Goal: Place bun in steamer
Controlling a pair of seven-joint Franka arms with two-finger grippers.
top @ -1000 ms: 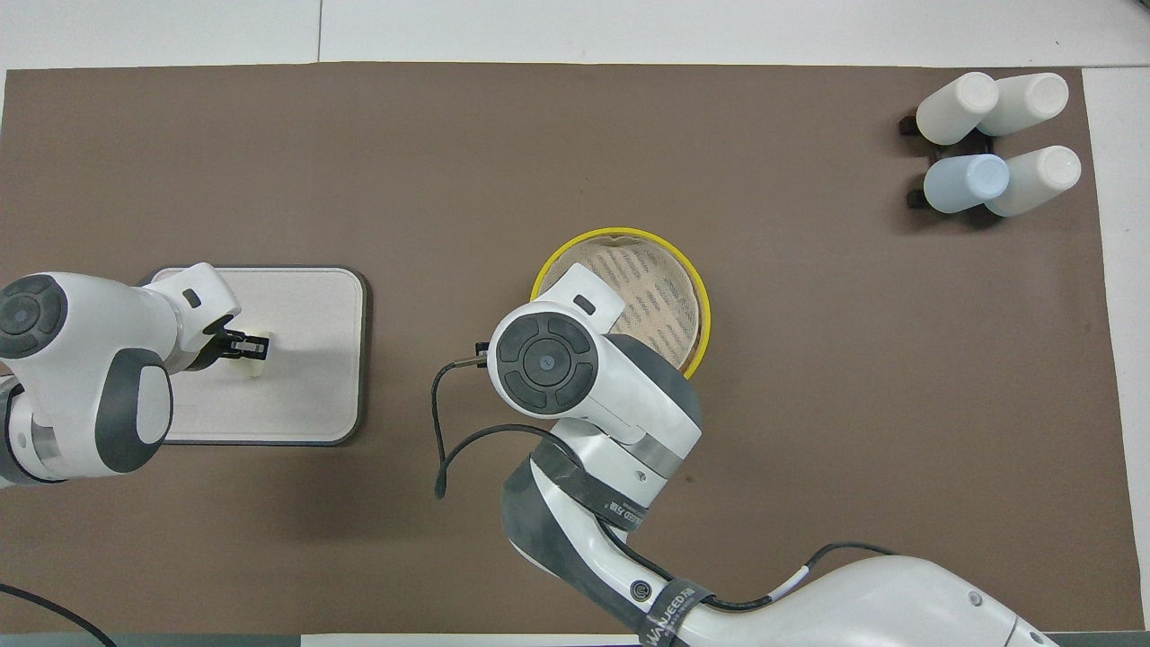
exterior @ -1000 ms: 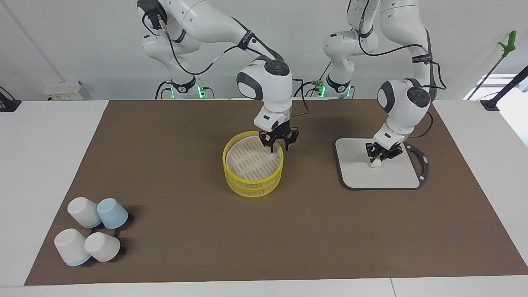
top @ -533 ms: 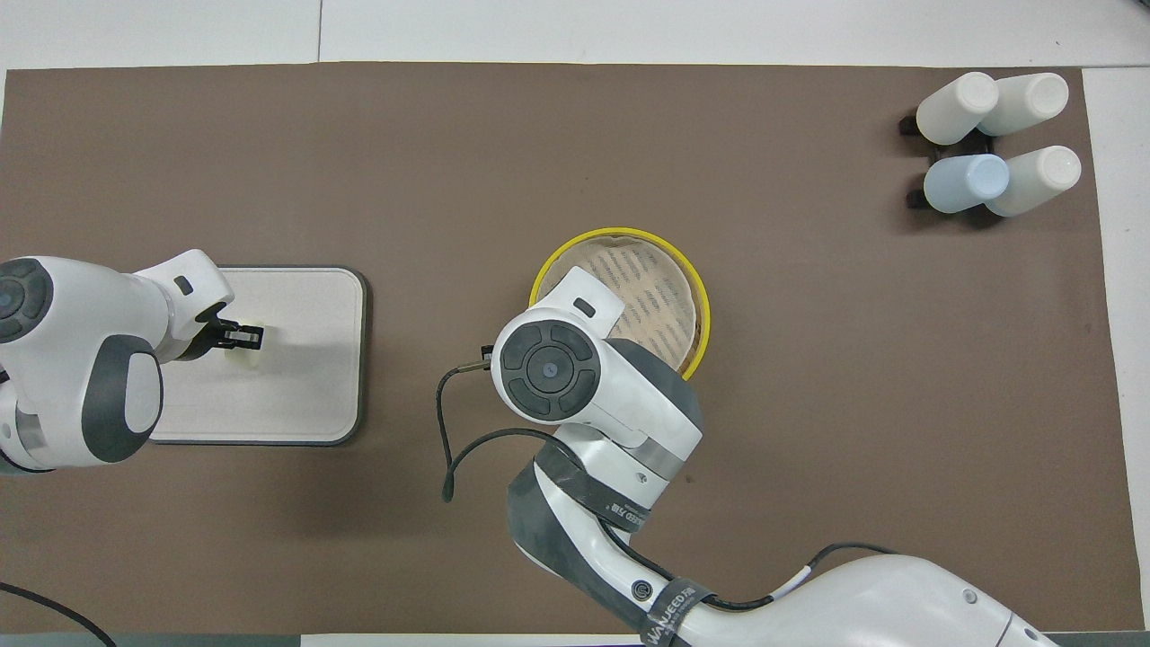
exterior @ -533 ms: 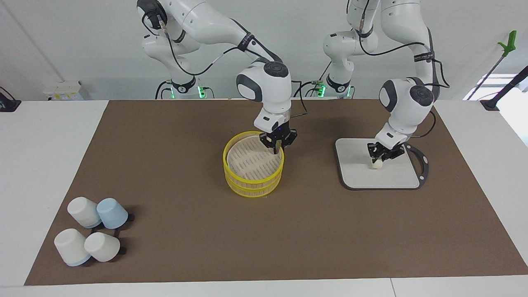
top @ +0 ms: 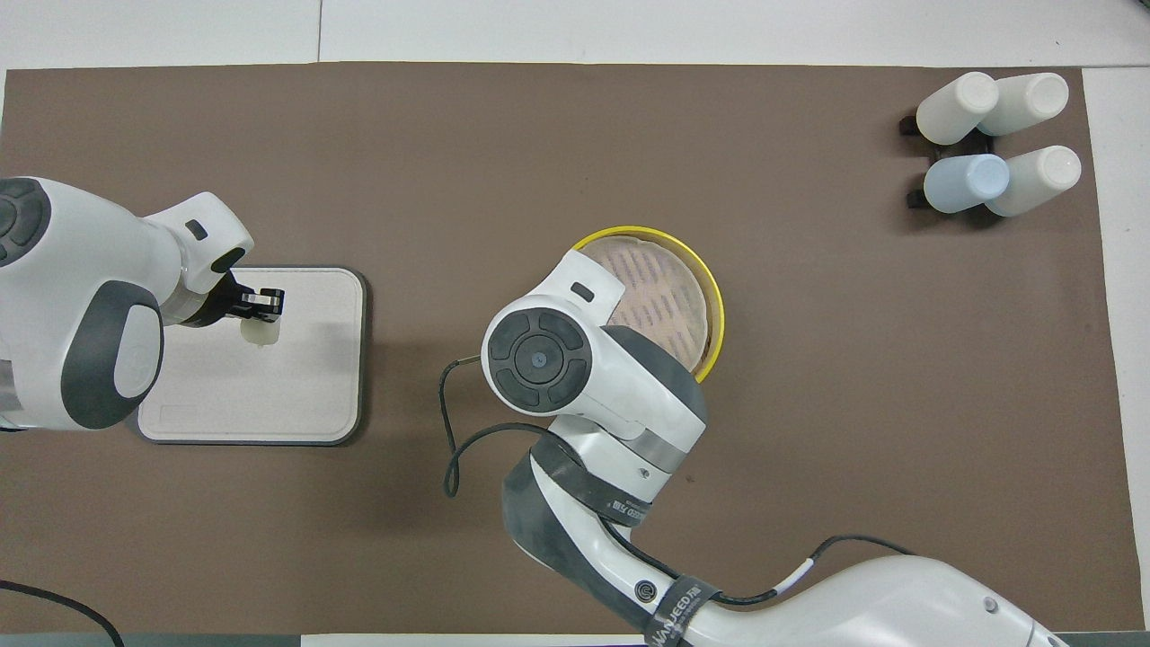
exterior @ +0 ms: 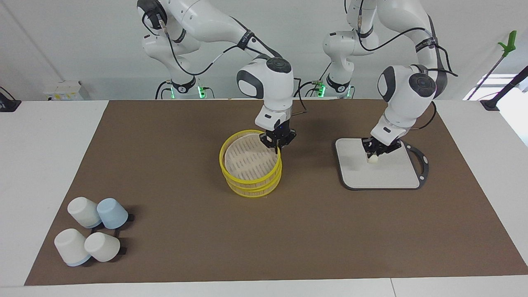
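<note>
The yellow two-tier steamer (exterior: pixel 250 180) stands mid-table, its upper tier shifted off the lower one toward the right arm's end. My right gripper (exterior: pixel 277 145) is shut on the upper tier's rim at the side nearer the robots; in the overhead view the steamer (top: pixel 676 289) shows but the wrist hides this gripper. My left gripper (exterior: pixel 374 153) is shut on the small cream-white bun (exterior: pixel 372 159) and holds it a little above the grey-edged board (exterior: pixel 383 175). In the overhead view the left gripper (top: pixel 260 313) and the bun (top: pixel 260 332) are over the board (top: pixel 296 395).
Several upturned white and pale-blue cups (exterior: pixel 91 233) stand on the brown mat at the right arm's end, farthest from the robots; they also show in the overhead view (top: pixel 988 144). The right arm's wrist overhangs the steamer's near side.
The left gripper has risen off the board with the bun. The right gripper has shut on the steamer's rim, and the upper tier has shifted toward the right arm's end.
</note>
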